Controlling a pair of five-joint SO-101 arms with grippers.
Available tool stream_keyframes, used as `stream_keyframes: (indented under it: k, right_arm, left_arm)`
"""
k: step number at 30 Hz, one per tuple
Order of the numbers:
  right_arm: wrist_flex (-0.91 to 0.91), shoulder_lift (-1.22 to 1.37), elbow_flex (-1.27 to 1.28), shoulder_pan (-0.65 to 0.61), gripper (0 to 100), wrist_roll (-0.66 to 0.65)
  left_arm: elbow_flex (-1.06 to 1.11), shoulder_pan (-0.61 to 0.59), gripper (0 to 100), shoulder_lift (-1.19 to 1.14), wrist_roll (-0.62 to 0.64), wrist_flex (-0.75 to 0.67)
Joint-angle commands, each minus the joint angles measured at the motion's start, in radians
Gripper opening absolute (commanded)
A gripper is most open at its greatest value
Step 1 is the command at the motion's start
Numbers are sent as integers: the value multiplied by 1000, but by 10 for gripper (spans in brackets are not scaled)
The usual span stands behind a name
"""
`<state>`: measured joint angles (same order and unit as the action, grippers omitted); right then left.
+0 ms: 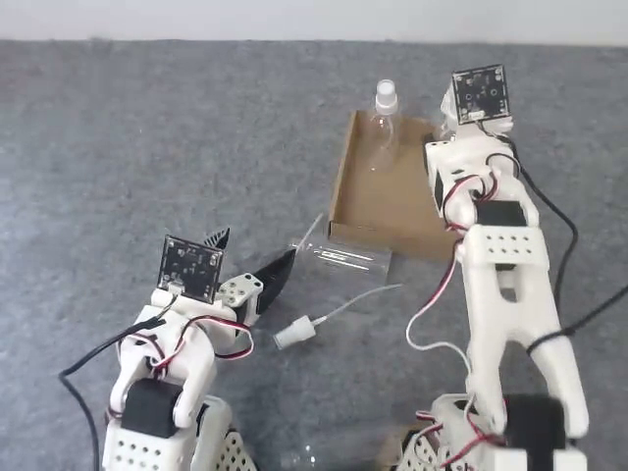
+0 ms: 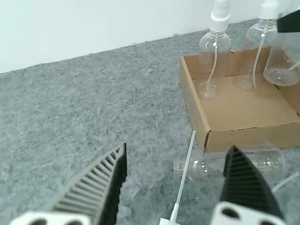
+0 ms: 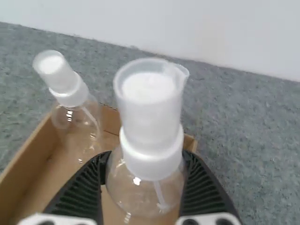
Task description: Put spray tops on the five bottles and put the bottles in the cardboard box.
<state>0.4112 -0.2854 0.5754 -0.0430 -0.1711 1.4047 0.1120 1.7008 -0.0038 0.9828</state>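
Over the cardboard box (image 1: 388,201), right gripper (image 3: 143,173) clamps an upright bottle (image 3: 147,122), top skyward; left gripper (image 2: 177,149) spread.

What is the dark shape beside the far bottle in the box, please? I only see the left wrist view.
Observer: That is the right end effector, shut on a capped bottle at its neck.
Operator: Thank you. Is a loose spray top lying somewhere outside my view?
Observer: Yes, a loose spray top lies on the carpet just in front of the lying bottle, on the side away from the cardboard box.
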Motion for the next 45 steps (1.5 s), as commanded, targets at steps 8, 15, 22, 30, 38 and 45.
stream_keyframes:
  k: [8,15,22,30,38,45]
  right_arm:
    - [-165,143,-12,38,6,92]
    - [-194,216,-12,38,6,94]
    - [-228,260,-11,38,6,95]
    - [-335,288,38,38,6,94]
    - [-291,289,41,22,6,84]
    - [-280,289,35,-13,6,83]
  left_arm:
    - [-2,-6,305,9,2,-25]
    - [-2,-6,305,9,2,-25]
    - [-2,-6,305,9,2,-25]
    - [-2,-6,305,9,2,-25]
    - [-1,-6,305,9,2,-25]
    - [-1,-6,305,9,2,-25]
